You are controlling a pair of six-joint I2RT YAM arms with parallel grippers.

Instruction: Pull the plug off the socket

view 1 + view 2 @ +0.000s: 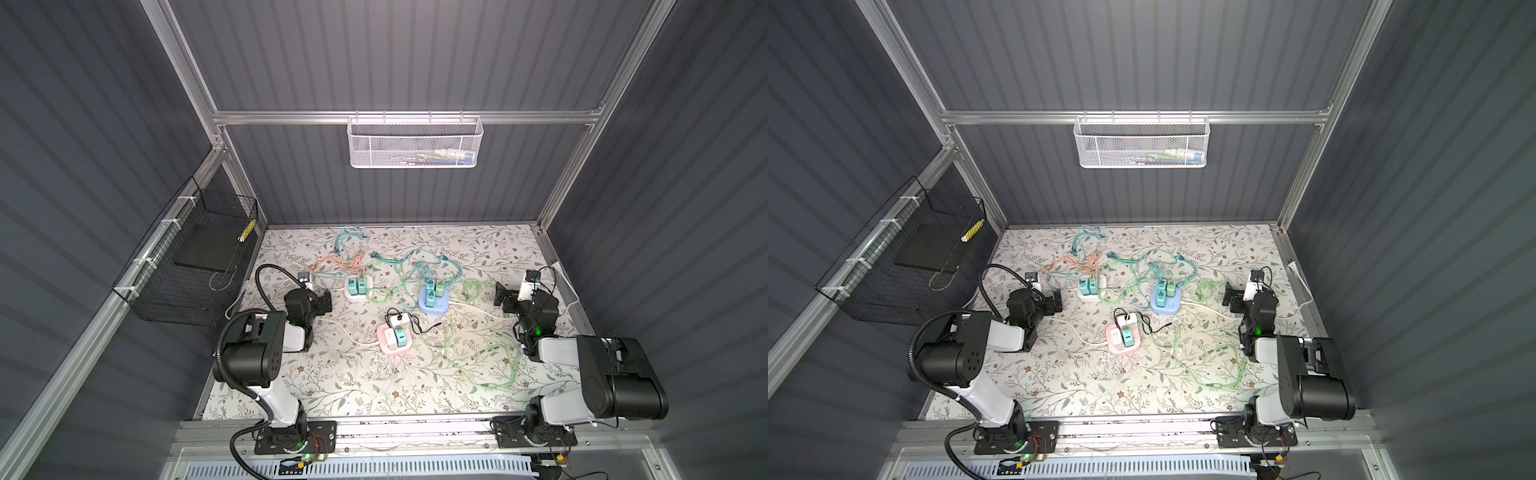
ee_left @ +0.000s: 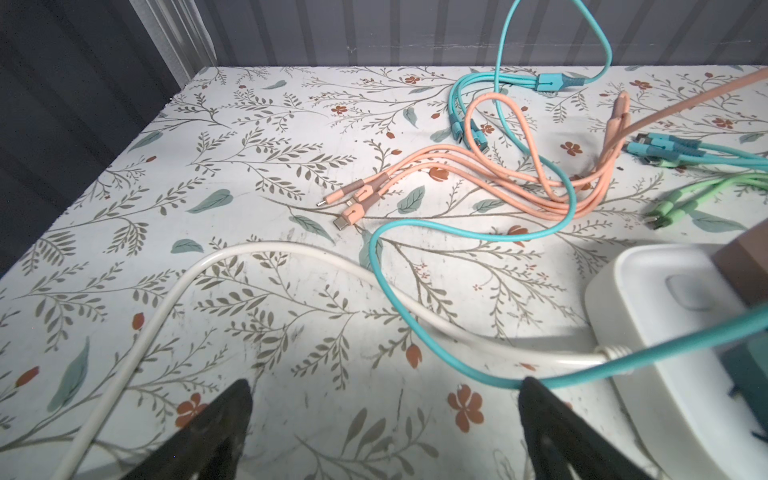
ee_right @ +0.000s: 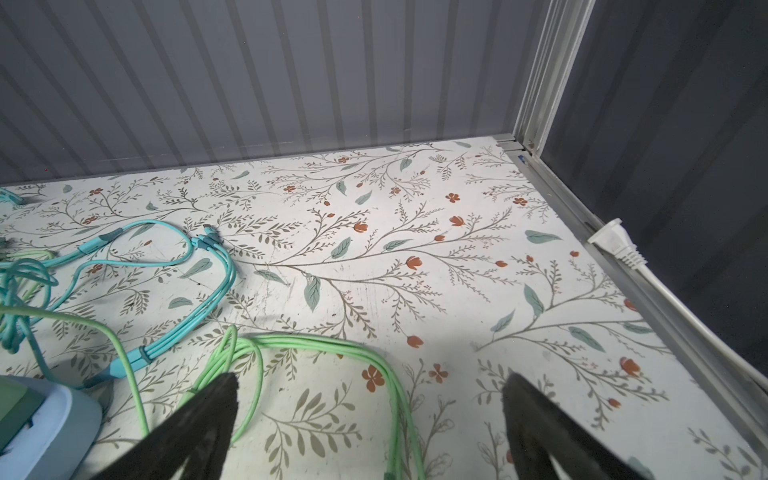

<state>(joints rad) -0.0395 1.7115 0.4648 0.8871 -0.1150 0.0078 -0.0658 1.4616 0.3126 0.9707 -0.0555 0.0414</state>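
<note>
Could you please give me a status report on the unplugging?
Both open, empty: left claw beside white socket, right claw near blue socket. Plugs all seated. Green cable loops lying before right claw.

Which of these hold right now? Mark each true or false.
1. The left gripper and right gripper both have open, empty jaws. True.
2. The blue socket block has no plugs in it. False: green plugs stand in it.
3. Of the three blocks, the pink socket block lies nearest the arm bases. True.
4. The left gripper grips a plug on the white socket block. False: it sits beside that block, holding nothing.
</note>
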